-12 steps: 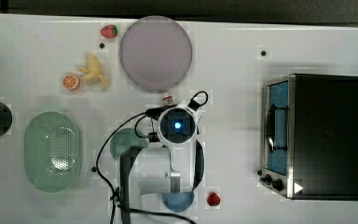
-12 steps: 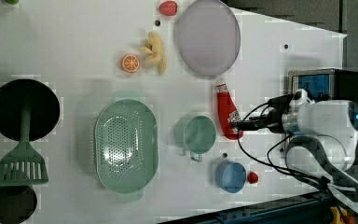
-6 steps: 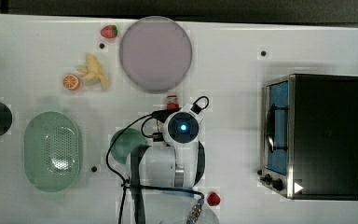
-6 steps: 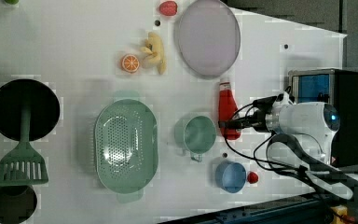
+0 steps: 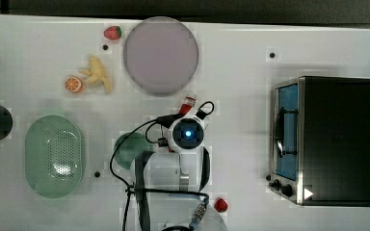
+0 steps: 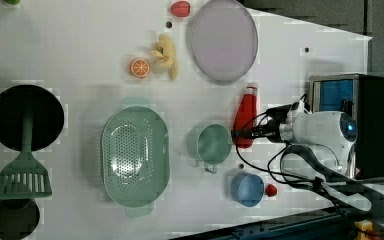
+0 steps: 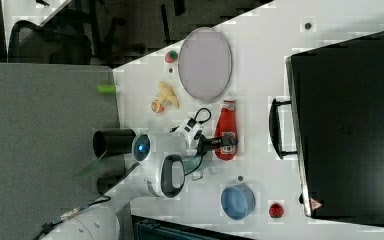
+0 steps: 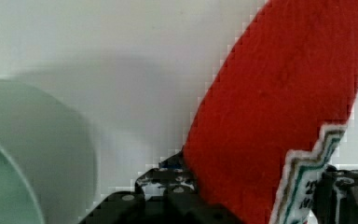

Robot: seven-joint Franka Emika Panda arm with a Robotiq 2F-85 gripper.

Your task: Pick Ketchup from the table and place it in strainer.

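Note:
The Ketchup (image 6: 244, 116), a red bottle with a white cap, lies on the white table between the grey plate and the green cup. My gripper (image 6: 242, 134) is down over its lower body and shut on it. In the right view the fingers (image 7: 226, 142) straddle the labelled end of the Ketchup (image 7: 225, 125). The wrist view has the red Ketchup (image 8: 284, 93) pressed between both black fingers (image 8: 168, 196). From the top view its cap (image 5: 189, 101) pokes out past the wrist. The pale green strainer (image 6: 135, 157) sits empty toward the left view's left, also strainer (image 5: 53, 155).
A green cup (image 6: 212, 144) stands right beside the bottle. A blue bowl (image 6: 247, 189) and small red fruit (image 6: 270, 189) are near the table edge. A black oven (image 5: 332, 139), grey plate (image 5: 160, 55), strawberry (image 5: 112, 32), banana (image 5: 97, 74) and orange slice (image 5: 73, 84) surround the area.
The arm has moved over the Ketchup and come down onto it. The fingers, wide apart a second ago, have closed in on the bottle's body.

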